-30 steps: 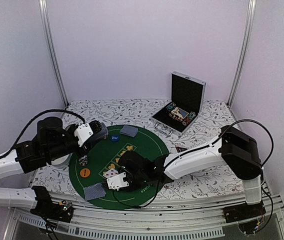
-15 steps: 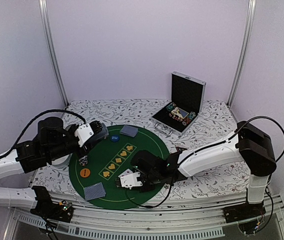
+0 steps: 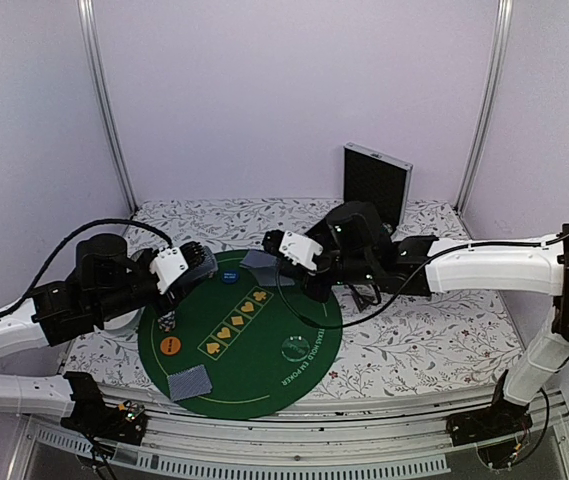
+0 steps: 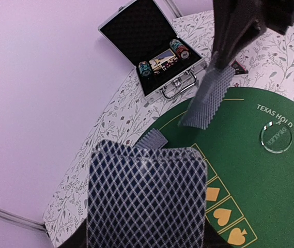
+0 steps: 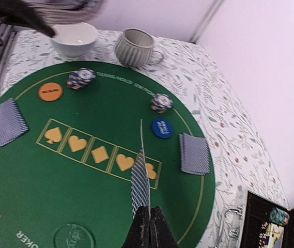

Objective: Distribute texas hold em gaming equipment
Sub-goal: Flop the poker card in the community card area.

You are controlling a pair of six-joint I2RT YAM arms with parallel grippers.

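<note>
Right wrist view: right gripper [image 5: 149,219] pinched shut on one grey-blue-backed card [image 5: 140,188], edge-on, long axis running up-frame from the fingertips, over the green mat [image 5: 33,175], frame centre. Left gripper [image 3: 199,262], part-open, clamps a card deck [image 4: 147,201] at lower centre of left wrist view, backs facing camera.

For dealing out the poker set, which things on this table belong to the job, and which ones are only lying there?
Belong to the job:
card deck, held
single card, held
dealt cards
chip stacks
orange disc
blue disc
dealer disc
open case, with more chips

Only lying there:
white bowl
striped cup
</note>
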